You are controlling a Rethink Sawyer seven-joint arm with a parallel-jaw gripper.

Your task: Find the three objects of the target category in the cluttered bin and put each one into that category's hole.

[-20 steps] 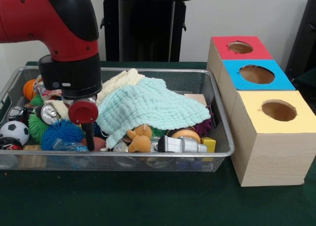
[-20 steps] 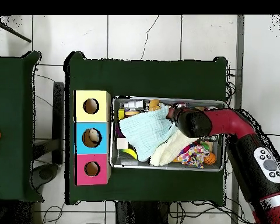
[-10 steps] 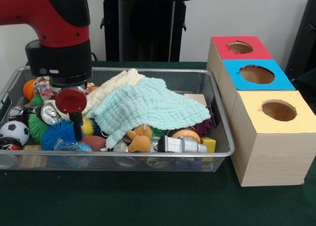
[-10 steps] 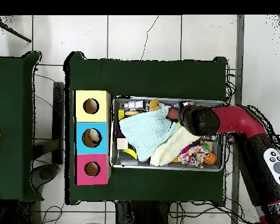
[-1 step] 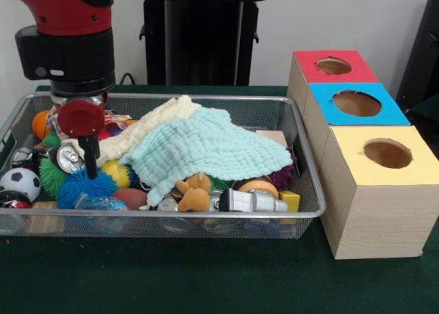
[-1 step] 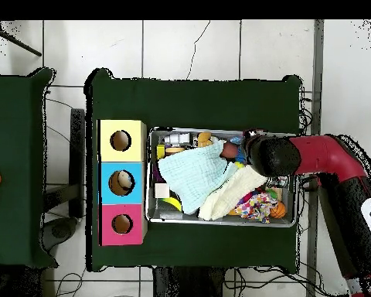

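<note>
Green cloth carries the mesh bin [image 5: 302, 156], where our gripper [image 5: 88, 160] hangs above the blue spiky ball [image 5: 84, 186]; we cannot tell its jaw state. Target objects likely hide beneath the mint cloth [image 5: 206, 146], which could snag and drag clutter out.

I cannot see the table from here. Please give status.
Gripper above bin's end, fingers unclear. Nothing held visibly. Mint cloth covers middle clutter.

Beside the silver mesh bin [image 5: 302, 163]: boxes topped red [image 5: 334, 66], blue [image 5: 357, 103], yellow [image 5: 387, 154]. Inside: mint cloth [image 5: 206, 146], black-and-white ball [image 5: 19, 182].
</note>
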